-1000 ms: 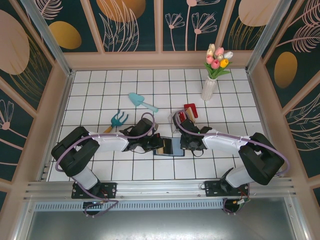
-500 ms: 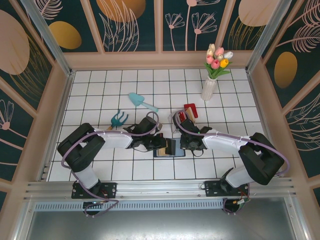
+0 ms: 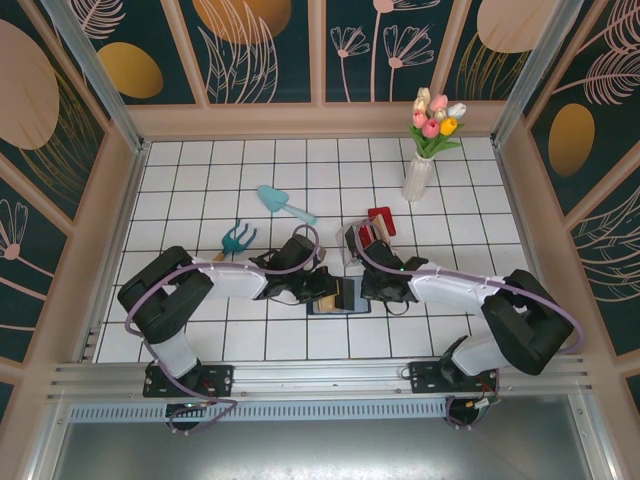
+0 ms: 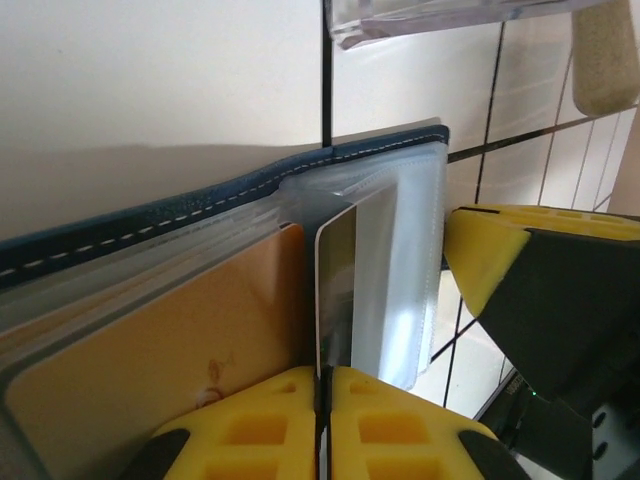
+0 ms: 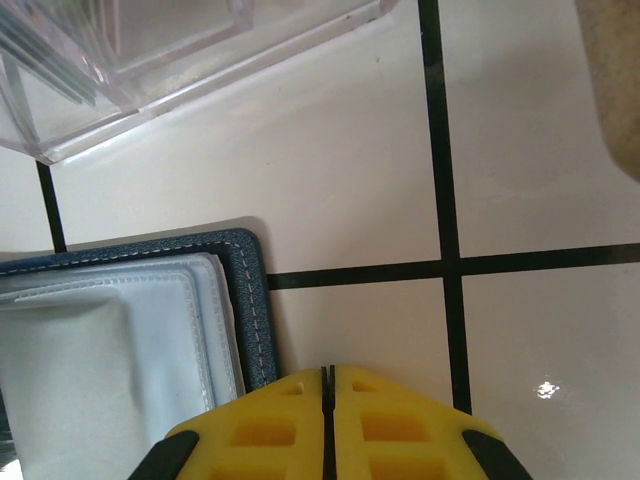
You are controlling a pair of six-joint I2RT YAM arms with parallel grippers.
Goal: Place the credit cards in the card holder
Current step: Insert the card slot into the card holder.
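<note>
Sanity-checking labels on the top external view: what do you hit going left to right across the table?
teal hand rake → teal trowel → card holder → white vase of tulips. Left out: clear rack, which overlaps the card holder's span.

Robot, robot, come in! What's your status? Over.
Left gripper shut on a credit card, at the card holder sleeves. Right gripper shut, empty, beside the holder's corner. Nothing in the way. Over.
</note>
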